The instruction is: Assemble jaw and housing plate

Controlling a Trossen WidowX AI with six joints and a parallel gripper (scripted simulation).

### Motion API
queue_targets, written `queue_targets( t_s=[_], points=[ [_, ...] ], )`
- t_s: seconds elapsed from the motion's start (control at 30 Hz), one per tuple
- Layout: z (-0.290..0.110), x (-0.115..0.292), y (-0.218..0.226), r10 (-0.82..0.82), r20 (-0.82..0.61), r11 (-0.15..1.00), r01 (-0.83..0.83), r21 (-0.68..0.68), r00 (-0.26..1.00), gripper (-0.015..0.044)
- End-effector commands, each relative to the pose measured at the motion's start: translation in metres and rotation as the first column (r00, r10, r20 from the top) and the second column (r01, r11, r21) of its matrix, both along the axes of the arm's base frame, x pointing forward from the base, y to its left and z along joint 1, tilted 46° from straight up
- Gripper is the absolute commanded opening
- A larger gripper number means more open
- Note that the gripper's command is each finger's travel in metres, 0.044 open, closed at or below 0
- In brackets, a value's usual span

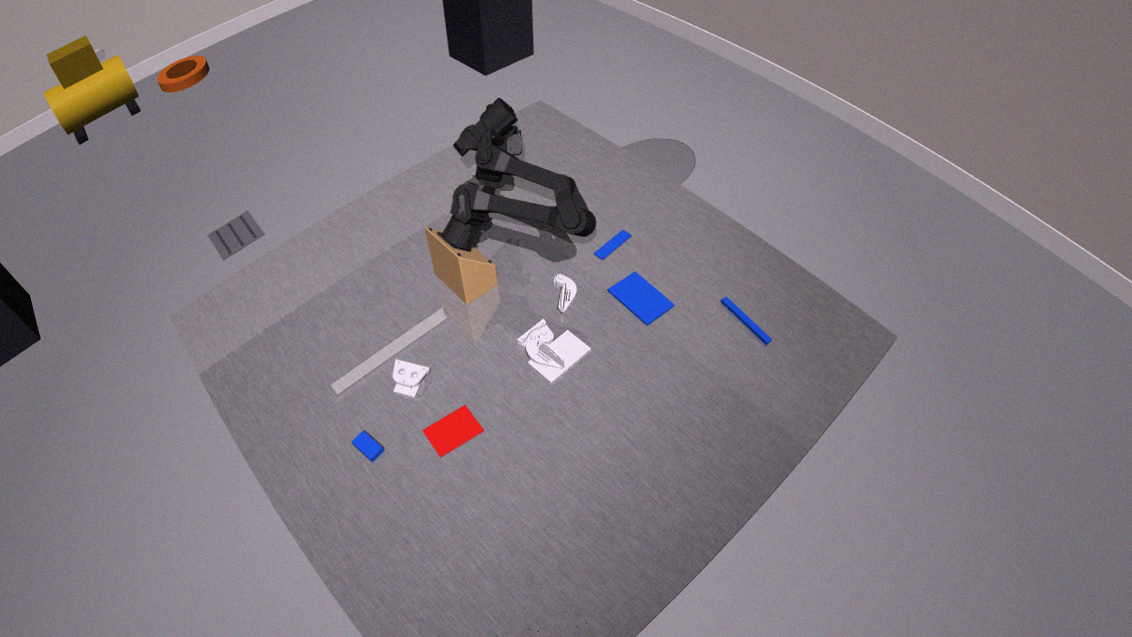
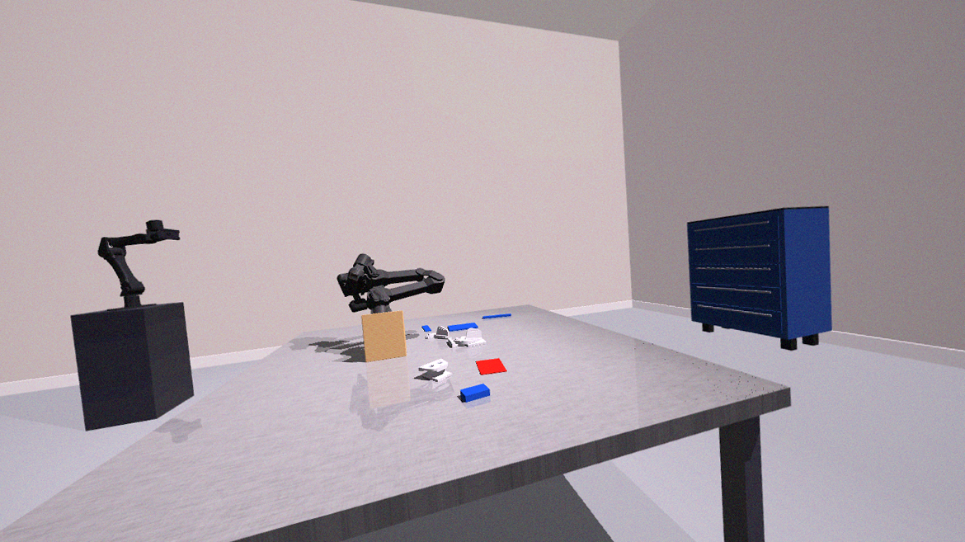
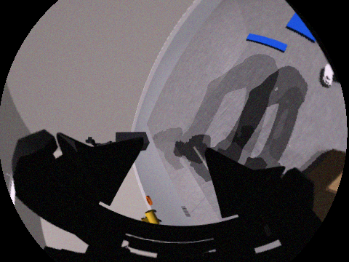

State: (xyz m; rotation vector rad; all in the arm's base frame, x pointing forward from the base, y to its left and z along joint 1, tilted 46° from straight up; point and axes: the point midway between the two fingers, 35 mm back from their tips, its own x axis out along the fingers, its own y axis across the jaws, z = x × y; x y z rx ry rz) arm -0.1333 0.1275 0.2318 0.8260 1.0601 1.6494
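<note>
My gripper [image 3: 174, 145] is open and empty, raised beside the arm's base, away from the white parts. A loose white jaw [image 1: 564, 295] with gear teeth at one end lies behind the base assembly; a white part at the right edge of the wrist view [image 3: 327, 76] looks like it. The white base [image 1: 570, 349] [image 2: 476, 341] carries the other jaw [image 1: 536, 348] at its left side. The pins are too small to tell apart. The white housing plate [image 1: 410, 372] [image 2: 434, 367] with two holes rests tilted on a small white support to the left, apart from the base.
A tan wedge block [image 1: 467, 275] [image 2: 384, 336] stands before the arm base. A pale bar [image 1: 387, 351] lies left of it. A red rectangle [image 1: 453, 431] [image 2: 491, 366], a small blue block [image 1: 368, 445] [image 2: 475, 393] and a blue plate [image 1: 641, 297] lie around the parts, with two blue bars farther right.
</note>
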Motion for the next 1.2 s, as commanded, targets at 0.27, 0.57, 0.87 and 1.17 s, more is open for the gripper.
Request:
queue_targets(
  t_s=[0.27,0.57,0.87,1.17],
  points=[
    [0.002,-0.02,-0.014,0.124,0.048,0.992,-0.125,0.023,0.991,0.044],
    [0.004,-0.045,-0.038,0.291,0.118,0.953,-0.298,0.046,0.949,0.044],
    [0.003,-0.066,-0.065,0.441,0.188,0.887,-0.459,0.058,0.877,0.044],
    [0.001,-0.082,-0.097,0.576,0.257,0.792,-0.608,0.06,0.776,0.044]
  ],
)
